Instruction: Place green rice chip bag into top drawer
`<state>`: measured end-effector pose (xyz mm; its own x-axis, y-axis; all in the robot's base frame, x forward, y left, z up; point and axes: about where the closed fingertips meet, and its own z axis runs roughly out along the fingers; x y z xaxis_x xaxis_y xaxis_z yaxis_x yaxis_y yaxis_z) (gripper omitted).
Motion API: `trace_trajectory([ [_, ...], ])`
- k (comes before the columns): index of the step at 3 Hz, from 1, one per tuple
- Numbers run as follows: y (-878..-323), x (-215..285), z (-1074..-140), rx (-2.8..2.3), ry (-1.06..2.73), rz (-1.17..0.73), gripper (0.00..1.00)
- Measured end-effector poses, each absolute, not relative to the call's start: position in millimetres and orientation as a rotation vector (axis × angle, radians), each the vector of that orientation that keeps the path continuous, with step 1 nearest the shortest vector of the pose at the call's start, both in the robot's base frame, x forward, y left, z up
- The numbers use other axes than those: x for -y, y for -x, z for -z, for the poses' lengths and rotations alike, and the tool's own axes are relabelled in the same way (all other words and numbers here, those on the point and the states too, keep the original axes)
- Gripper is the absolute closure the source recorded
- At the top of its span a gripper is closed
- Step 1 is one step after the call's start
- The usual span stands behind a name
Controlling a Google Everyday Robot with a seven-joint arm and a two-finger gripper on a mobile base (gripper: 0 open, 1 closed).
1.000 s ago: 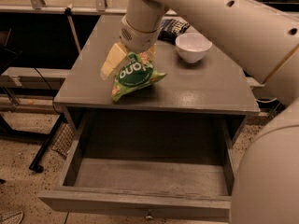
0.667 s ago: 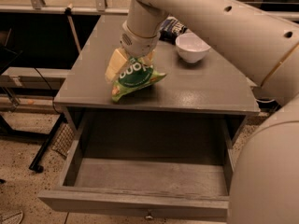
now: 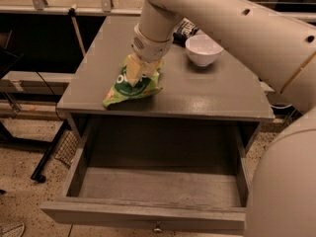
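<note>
The green rice chip bag (image 3: pixel 132 89) lies on the grey table top (image 3: pixel 207 93) near its front left. My gripper (image 3: pixel 139 72) comes down from above onto the bag's upper middle, its pale fingers (image 3: pixel 133 69) pressed into the bag and closing on it. The top drawer (image 3: pixel 153 191) below the table top is pulled out wide, and its inside is bare. A small metal knob (image 3: pixel 157 227) shows on its front.
A white bowl (image 3: pixel 203 49) stands at the back right of the table. A dark blue snack bag (image 3: pixel 186 28) lies behind it, partly hidden by my arm. My large white arm fills the right side. A black stand foot (image 3: pixel 47 157) is on the floor at left.
The gripper has settled lower onto the bag's top and the bag has shifted slightly under it. The drawer stays open as before.
</note>
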<state>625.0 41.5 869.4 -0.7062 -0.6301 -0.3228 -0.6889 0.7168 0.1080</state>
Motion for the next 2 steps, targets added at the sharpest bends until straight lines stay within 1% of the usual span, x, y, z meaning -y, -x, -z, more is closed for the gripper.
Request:
trace_trajectory([
  [1, -618.4, -31.7, -885.6, -2.627, 1.057, -0.298, 0.99],
  [2, -608.0, -20.1, -903.2, -2.576, 1.075, -0.307, 1.0],
])
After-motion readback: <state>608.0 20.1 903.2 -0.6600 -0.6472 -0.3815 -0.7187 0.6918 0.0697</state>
